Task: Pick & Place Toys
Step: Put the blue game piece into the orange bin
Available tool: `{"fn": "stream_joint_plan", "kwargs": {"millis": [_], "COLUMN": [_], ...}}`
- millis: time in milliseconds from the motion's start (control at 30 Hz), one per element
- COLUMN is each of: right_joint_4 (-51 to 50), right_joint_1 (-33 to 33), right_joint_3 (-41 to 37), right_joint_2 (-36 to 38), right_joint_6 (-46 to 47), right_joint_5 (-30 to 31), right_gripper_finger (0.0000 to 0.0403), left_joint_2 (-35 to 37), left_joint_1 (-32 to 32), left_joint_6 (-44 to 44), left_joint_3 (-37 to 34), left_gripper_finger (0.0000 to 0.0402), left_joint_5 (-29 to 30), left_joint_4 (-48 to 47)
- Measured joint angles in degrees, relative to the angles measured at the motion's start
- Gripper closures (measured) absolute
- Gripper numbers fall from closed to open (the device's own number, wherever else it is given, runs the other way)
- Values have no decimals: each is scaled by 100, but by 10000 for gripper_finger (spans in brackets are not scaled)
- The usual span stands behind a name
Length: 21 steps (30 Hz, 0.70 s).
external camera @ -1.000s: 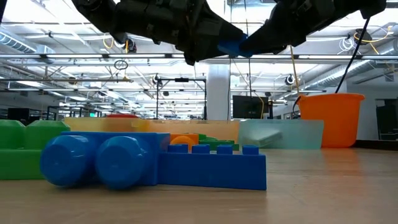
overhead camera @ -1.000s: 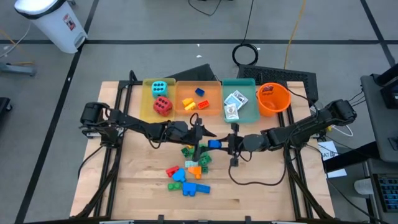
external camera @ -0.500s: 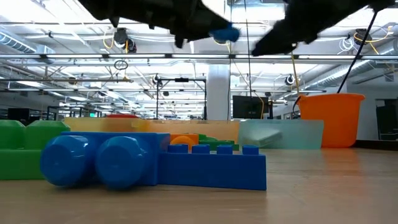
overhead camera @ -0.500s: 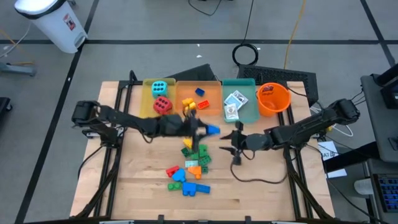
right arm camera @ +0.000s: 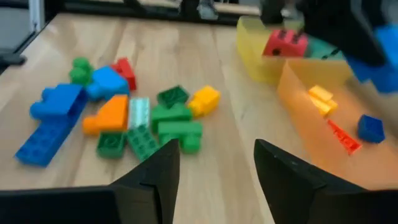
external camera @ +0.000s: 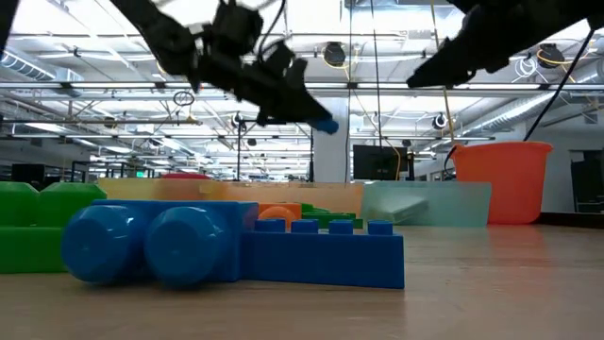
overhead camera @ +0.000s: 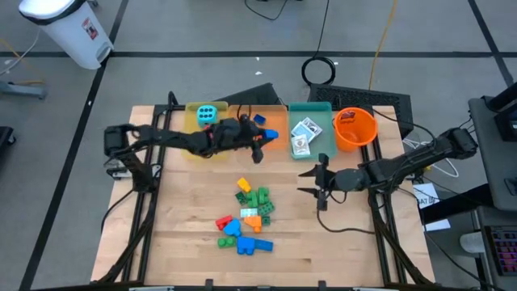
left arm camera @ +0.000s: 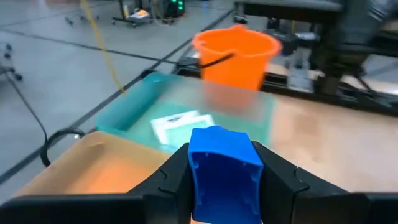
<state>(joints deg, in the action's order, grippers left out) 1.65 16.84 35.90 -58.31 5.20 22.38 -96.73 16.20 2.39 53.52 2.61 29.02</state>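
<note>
Wooden counter (overhead camera: 186, 242) held scattered bricks (overhead camera: 246, 218); left gripper (left arm camera: 225, 186) pinched a blue brick (left arm camera: 222, 163) over the orange tray (overhead camera: 279, 144), right gripper's (right arm camera: 214, 165) fingers (right arm camera: 158, 171) gaped empty.

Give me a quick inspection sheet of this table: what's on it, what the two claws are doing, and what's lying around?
Surface: wooden table.
Job's things: loose bricks piled mid-table; cyan die and red die in the yellow tray; a few bricks in the orange tray; card packs in the teal tray.
Clutter: orange bucket beside the teal tray.
Grippers: left gripper above the orange tray, shut on a blue brick; right gripper open, empty, over the table right of the pile.
Cables: black cable looping across the table under the right arm; coiled cable on the floor.
Surroundings: white bin on the floor.
</note>
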Motion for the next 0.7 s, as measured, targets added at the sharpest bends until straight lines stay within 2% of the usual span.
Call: {"fn": "stream_joint_plan", "kwargs": {"millis": [200, 400, 467, 600, 700], "right_joint_4": [487, 816, 1019, 1375, 1650], "right_joint_1": [-239, -500, -562, -673, -681], "right_joint_3": [-367, -600, -696, -872, -956], "right_joint_2": [50, 62, 63, 64, 64], "right_joint_6": [-142, -140, -141, -136, -138], "right_joint_5": [-5, 1, -1, -8, -9], "right_gripper_finger": [238, 239, 239, 234, 229], "left_joint_2": [-898, -1391, -1460, -1459, -1377], "left_joint_1": [591, 904, 901, 856, 824], "left_joint_6": [490, 1002, 1104, 1279, 1307], "left_joint_3": [4, 6, 8, 9, 10], "left_gripper_finger": [274, 273, 250, 168, 113], "left_joint_5": [-576, -749, -688, -533, -645], "left_joint_4": [832, 947, 1065, 1108, 1136]}}
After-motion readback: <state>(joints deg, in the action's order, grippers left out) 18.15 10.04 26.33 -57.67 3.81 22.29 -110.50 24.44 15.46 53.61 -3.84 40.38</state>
